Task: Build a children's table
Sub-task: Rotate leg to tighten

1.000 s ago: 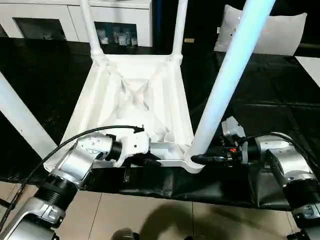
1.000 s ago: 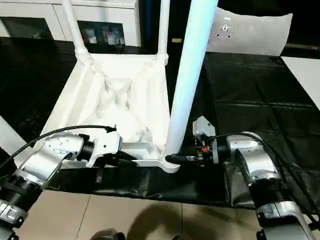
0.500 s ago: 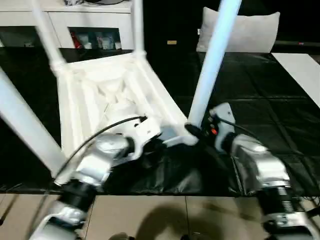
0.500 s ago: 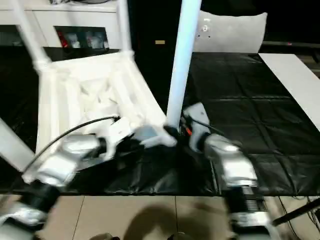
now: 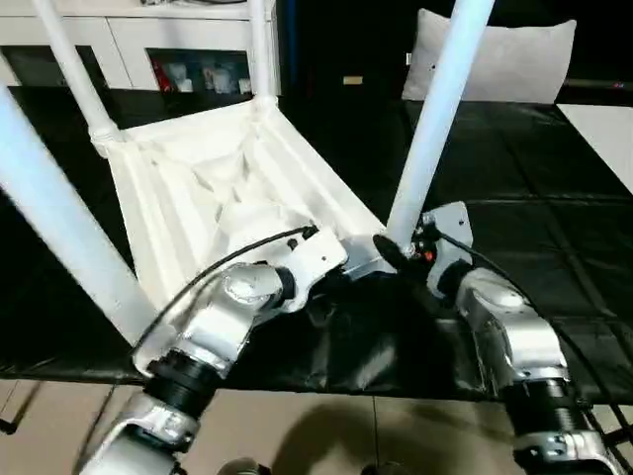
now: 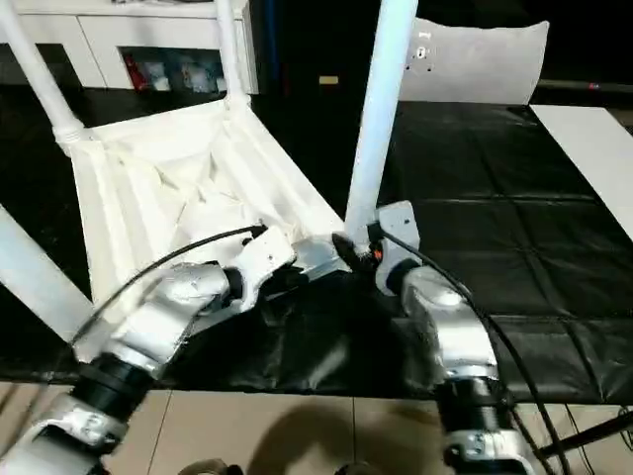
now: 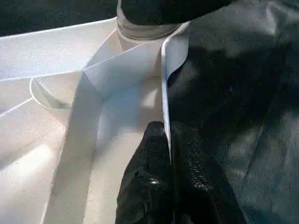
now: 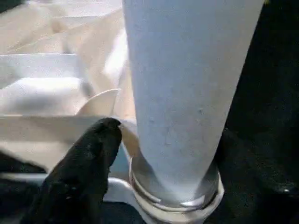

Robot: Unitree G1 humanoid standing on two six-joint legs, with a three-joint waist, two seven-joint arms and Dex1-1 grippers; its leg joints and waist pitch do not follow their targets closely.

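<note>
The children's table (image 5: 213,188) lay upside down on a black sheet (image 5: 514,228), all smooth white plastic: a square top with a ribbed, cross-braced underside turned up, round sockets at the corners and long tapered round legs rising from them. The near right leg (image 5: 427,129) stood tall in its corner socket (image 5: 391,252), and the right wrist view showed a neat ringed collar where the leg met the socket. The sheet looked glossy and creased, crumpling over the near edge of the surface. Behind stood a white cabinet (image 5: 148,45) with shelves and a grey pillow (image 5: 514,59). Compared with a second before, the table had swung round: then its near rim ran square across the view, now it sat skewed, its near right corner turned away toward the far right and its far left corner nearer the left edge of the picture. Both silver forearms had angled inward to follow that corner. The left gripper (image 7: 169,154) had its black, pebbled fingers pressed tight on the thin near rim of the table, one finger either side of the wall, just beside the corner socket. The right gripper (image 5: 401,249) sat at the foot of the near right leg, one black finger (image 8: 86,154) beside the collar; its jaws looked spread about the leg, though whether they gripped it I could not tell.
</note>
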